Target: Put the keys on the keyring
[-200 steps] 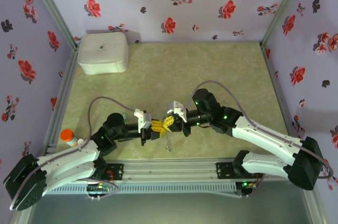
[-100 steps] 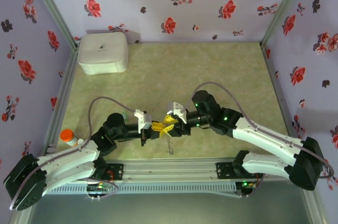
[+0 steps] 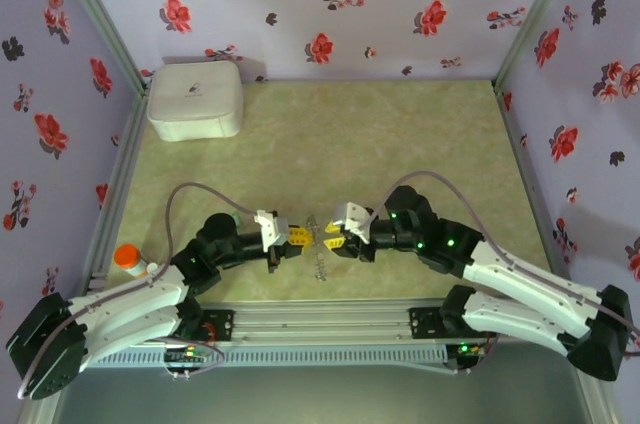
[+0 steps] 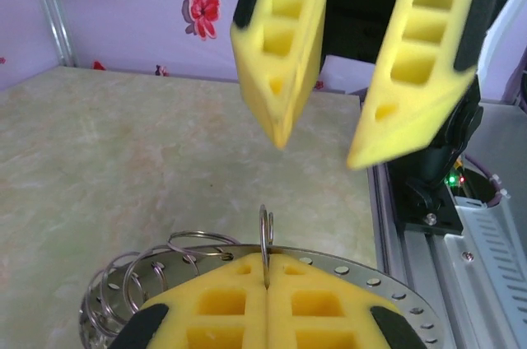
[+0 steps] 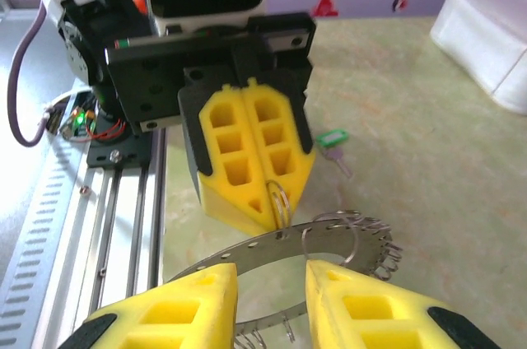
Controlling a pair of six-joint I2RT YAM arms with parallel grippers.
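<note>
The keyring (image 5: 247,248) is a flat grey metal band with holes and several wire loops on its rim. It hangs under the grippers in the top view (image 3: 318,264). My left gripper (image 4: 268,271) is shut on one small wire loop (image 4: 265,234) of the keyring (image 4: 412,293). The right gripper (image 5: 270,279) faces it, open, its yellow fingers (image 4: 280,53) a short way off, with the band running across behind its tips. In the top view the left gripper (image 3: 300,235) and right gripper (image 3: 328,235) nearly meet. A green-headed key (image 5: 331,141) lies on the table beyond the left gripper (image 5: 276,209).
A white rounded box (image 3: 195,99) stands at the back left corner. An orange-capped bottle (image 3: 128,258) sits beside the left arm's base. The aluminium rail (image 3: 320,320) runs along the near edge, just below the hanging ring. Flowered walls close in three sides.
The right gripper was shut against the left gripper's tip, then opened and drew back a little to the right. The left gripper stays shut in place.
</note>
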